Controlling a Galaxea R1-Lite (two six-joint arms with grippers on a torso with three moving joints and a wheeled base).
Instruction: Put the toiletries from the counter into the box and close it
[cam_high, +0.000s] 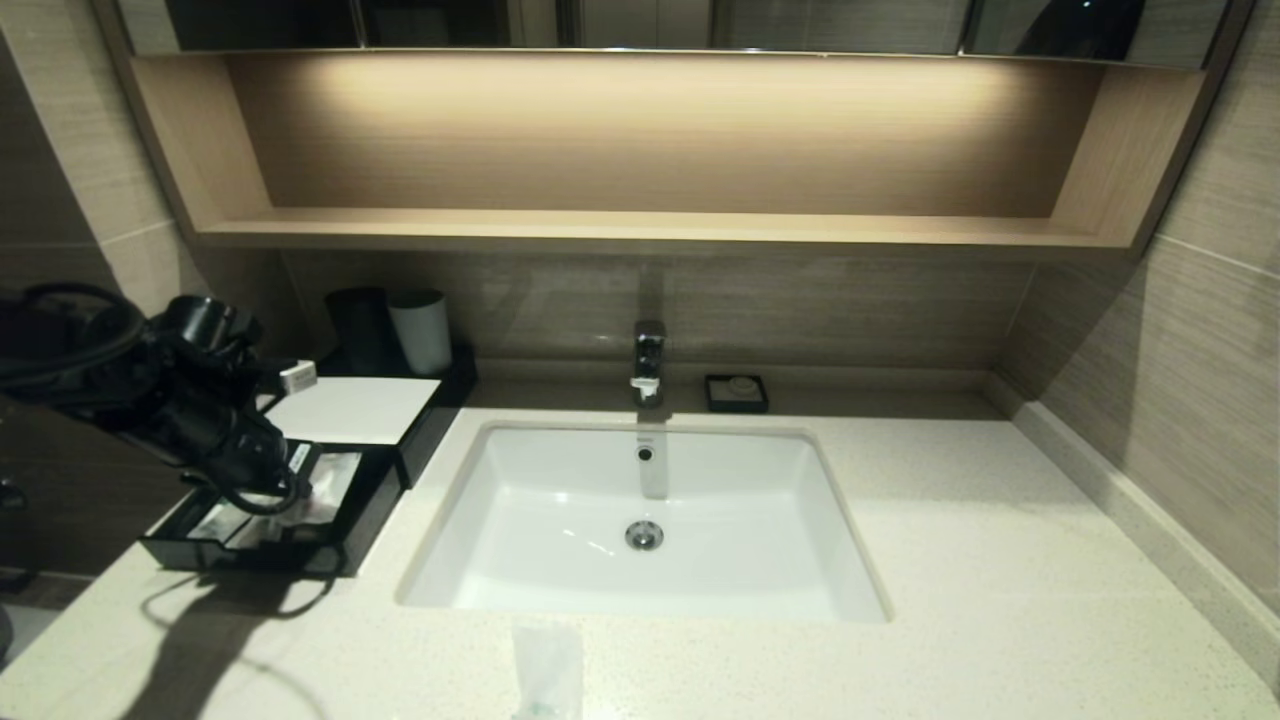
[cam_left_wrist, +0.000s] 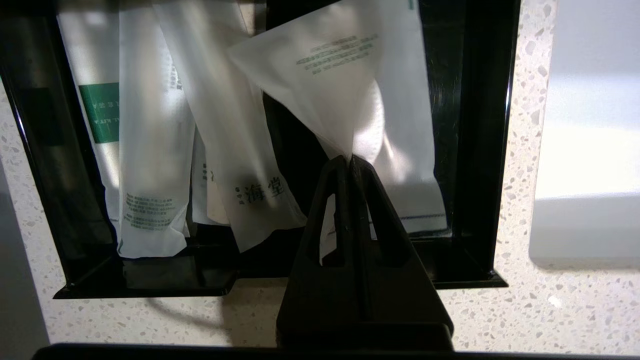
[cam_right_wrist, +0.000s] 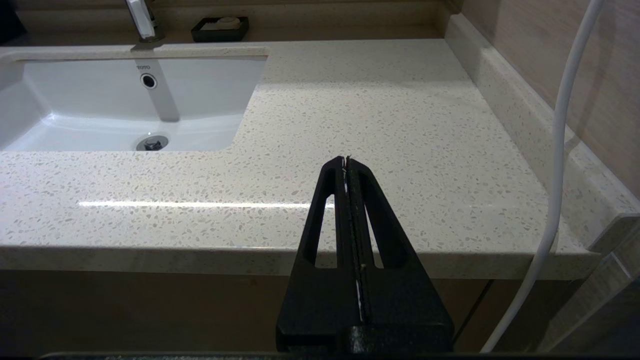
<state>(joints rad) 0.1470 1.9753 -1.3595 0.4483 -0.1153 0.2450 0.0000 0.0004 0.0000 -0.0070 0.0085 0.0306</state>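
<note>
One arm is at work in the head view: the left gripper (cam_high: 262, 478) hangs over the pulled-out drawer of the black box (cam_high: 372, 500), which sits on the counter (cam_high: 1000, 560) beside the sink (cam_high: 640, 520). Packets lie in the drawer beneath the jaws, while one more clear-wrapped item (cam_high: 547, 672) rests well apart from them on the counter's near edge, in front of the sink. A grey cup (cam_high: 421, 331) stands behind the box, a small soap dish (cam_high: 736, 393) beside the tap (cam_high: 648, 362).

Left wrist view: the jaws are closed on a corner of a translucent sachet (cam_left_wrist: 345, 85), pinched right at the fingertips (cam_left_wrist: 340, 167), the sachet hanging above the open drawer. To one side of the jaws, inside the drawer, lie a long white stick pack (cam_left_wrist: 100, 110) with a green band and other wrapped packets (cam_left_wrist: 155, 165) (some overlapping, so their count is unclear).

Right wrist view: the right gripper (cam_right_wrist: 347, 162) sits parked off the counter's front edge, jaws pressed together on nothing, bare stone ahead of them, the sink farther off to one side
</note>
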